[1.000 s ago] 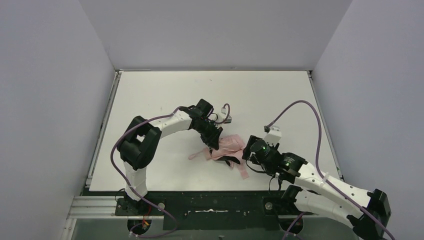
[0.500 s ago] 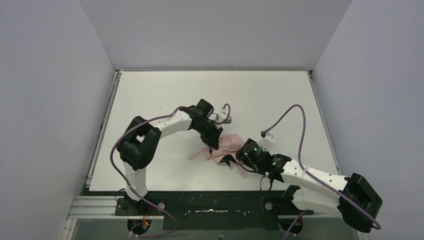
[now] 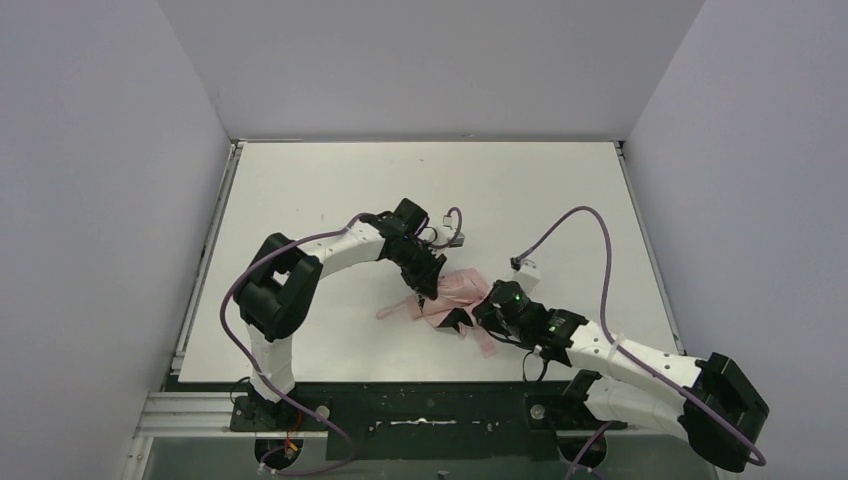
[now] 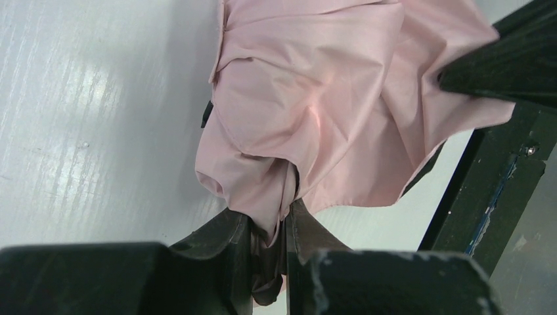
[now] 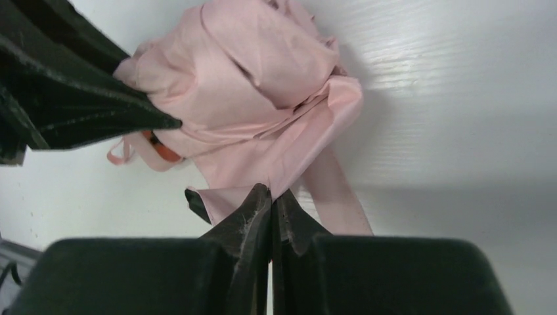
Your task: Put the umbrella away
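Crumpled pale-pink fabric folding umbrella (image 4: 315, 98) | left gripper (image 4: 269, 223) clamped on canopy fold | right gripper (image 5: 271, 195) pinching hem | likely light, limp, slippery; grip bunched folds at fingertips

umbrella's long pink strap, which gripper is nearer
Right. The right gripper pinches the canopy right beside the strap; the left gripper pinches the canopy's far side.

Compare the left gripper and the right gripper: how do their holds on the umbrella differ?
The left gripper clamps a thick bunched fold of the umbrella, jaws slightly apart; the right gripper pinches a thin canopy edge, jaws almost touching. The left gripper is on its far-left side, the right gripper on its near-right. Both are shut on pink fabric.
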Robot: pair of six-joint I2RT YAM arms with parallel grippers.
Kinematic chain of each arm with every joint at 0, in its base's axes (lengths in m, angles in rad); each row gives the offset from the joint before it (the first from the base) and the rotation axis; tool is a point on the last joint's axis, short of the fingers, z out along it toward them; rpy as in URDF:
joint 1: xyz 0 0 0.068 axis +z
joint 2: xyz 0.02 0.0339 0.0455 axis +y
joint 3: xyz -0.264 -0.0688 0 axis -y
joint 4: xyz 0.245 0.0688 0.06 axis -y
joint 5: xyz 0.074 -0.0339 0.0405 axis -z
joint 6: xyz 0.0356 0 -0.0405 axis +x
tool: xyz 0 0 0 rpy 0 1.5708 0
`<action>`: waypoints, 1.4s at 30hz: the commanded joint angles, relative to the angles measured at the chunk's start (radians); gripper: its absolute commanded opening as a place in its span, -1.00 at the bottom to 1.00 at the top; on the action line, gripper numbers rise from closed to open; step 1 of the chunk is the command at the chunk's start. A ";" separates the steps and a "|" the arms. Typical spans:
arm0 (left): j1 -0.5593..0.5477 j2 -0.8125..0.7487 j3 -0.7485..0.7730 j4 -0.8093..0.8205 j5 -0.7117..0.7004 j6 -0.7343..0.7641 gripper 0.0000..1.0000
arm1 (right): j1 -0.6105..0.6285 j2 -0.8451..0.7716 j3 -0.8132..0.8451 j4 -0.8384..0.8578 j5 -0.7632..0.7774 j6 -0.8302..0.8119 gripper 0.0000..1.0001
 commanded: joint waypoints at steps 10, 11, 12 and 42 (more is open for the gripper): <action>-0.006 0.016 0.006 0.022 -0.185 -0.033 -1.00 | 0.272 0.202 0.053 0.344 -0.143 -0.517 -1.00; -0.008 0.017 0.007 0.022 -0.190 -0.033 -1.00 | 0.286 0.206 0.065 0.363 -0.127 -0.555 -1.00; -0.010 0.015 0.005 0.022 -0.195 -0.032 -1.00 | 0.300 0.207 0.070 0.382 -0.110 -0.582 -1.00; -0.166 -0.209 -0.344 0.406 -0.460 0.053 -0.95 | 0.341 -0.344 0.199 -0.251 0.200 -0.685 0.13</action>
